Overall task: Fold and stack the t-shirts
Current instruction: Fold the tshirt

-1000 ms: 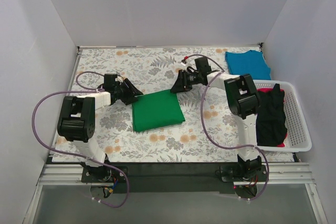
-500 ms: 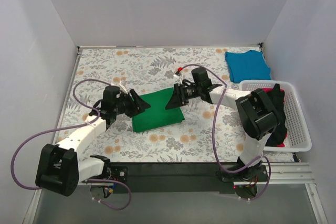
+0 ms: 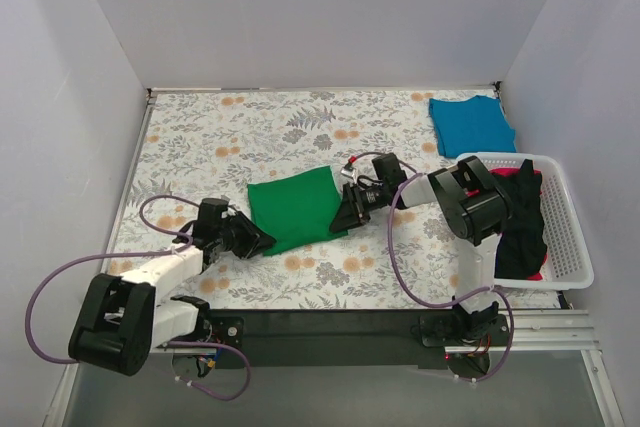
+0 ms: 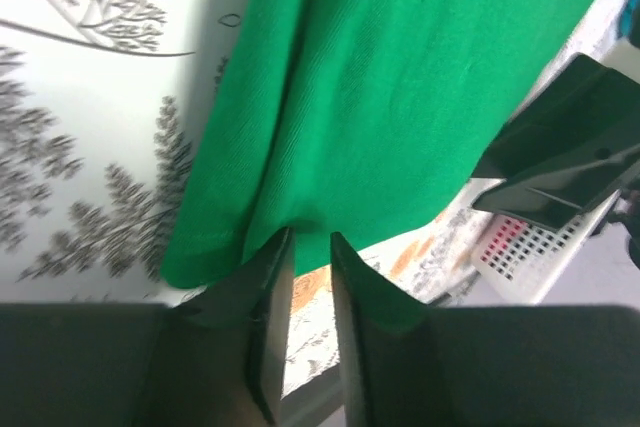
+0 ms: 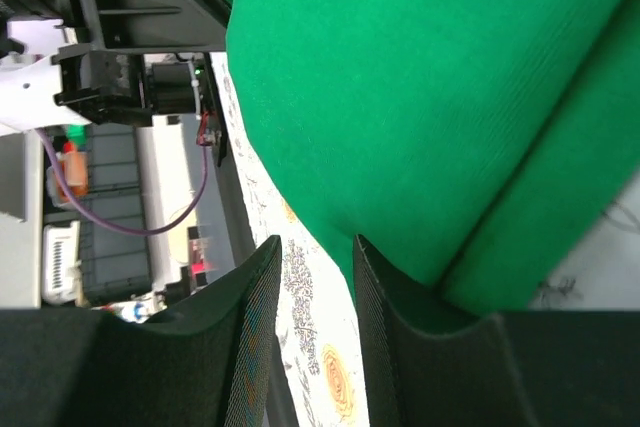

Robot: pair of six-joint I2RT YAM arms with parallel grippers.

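Table [image 3: 220, 127]: you see a floral top.
Centre: green t-shirt [image 3: 295, 209], lying flat.
Upper right: teal t-shirt [image 3: 472, 125].
Right edge: white basket [image 3: 570, 237].

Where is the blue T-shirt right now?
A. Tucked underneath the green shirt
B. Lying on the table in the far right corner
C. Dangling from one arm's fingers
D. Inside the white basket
B: the blue T-shirt lies flat on the patterned table at its far right corner, just beyond the white basket and well apart from the green shirt that both arms are reaching for.
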